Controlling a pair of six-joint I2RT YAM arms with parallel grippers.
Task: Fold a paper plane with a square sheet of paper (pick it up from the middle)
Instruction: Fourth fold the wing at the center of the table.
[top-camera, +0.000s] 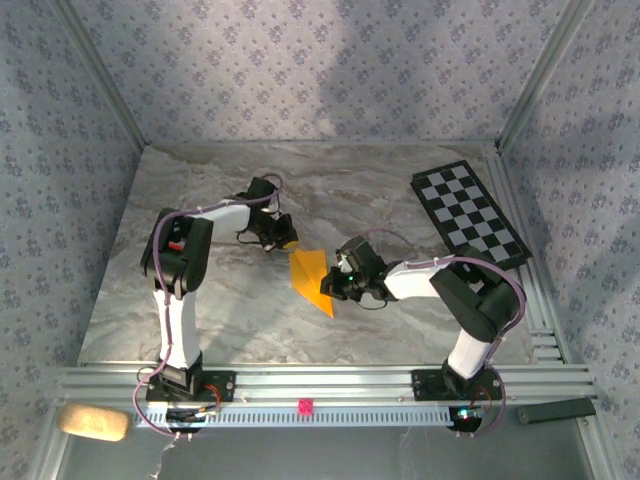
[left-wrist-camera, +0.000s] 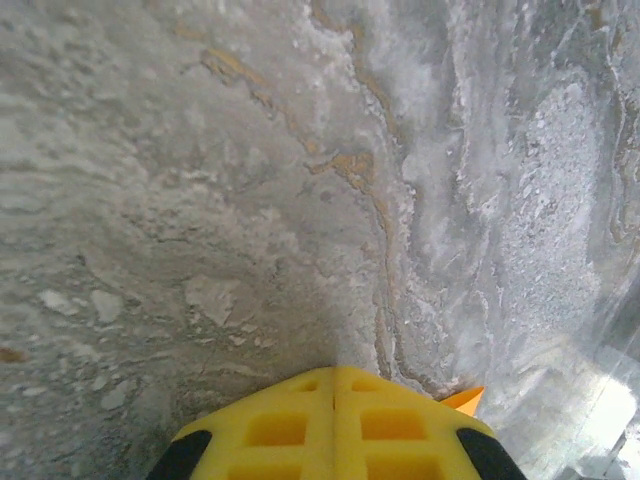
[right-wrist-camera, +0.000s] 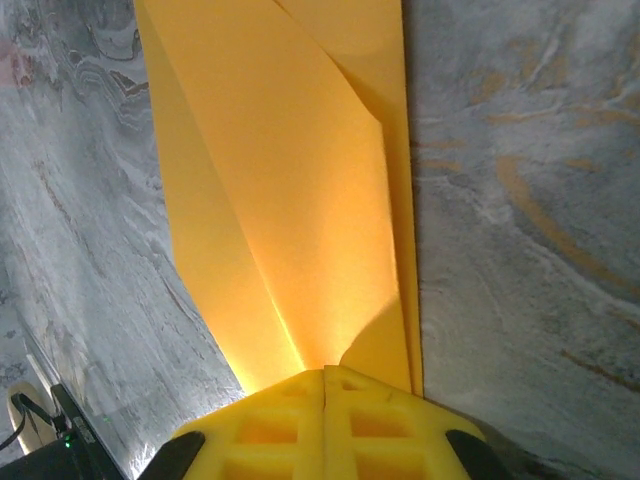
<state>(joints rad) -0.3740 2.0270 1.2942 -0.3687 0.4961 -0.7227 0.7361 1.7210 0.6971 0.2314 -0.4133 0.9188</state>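
R jaws clamp paper (top-camera: 310, 275); L jaws are shut beside its far corner.

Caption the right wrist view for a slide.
Right gripper shut on the creased orange-yellow paper over the marble table.

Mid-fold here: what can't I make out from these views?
- Left wrist view: whether the left gripper pinches the folded paper; its shut jaws hide all but one corner.
- Right wrist view: the paper's far end, cut off by the top edge.
- Top view: the creases, too small; the right gripper overlaps part of it.
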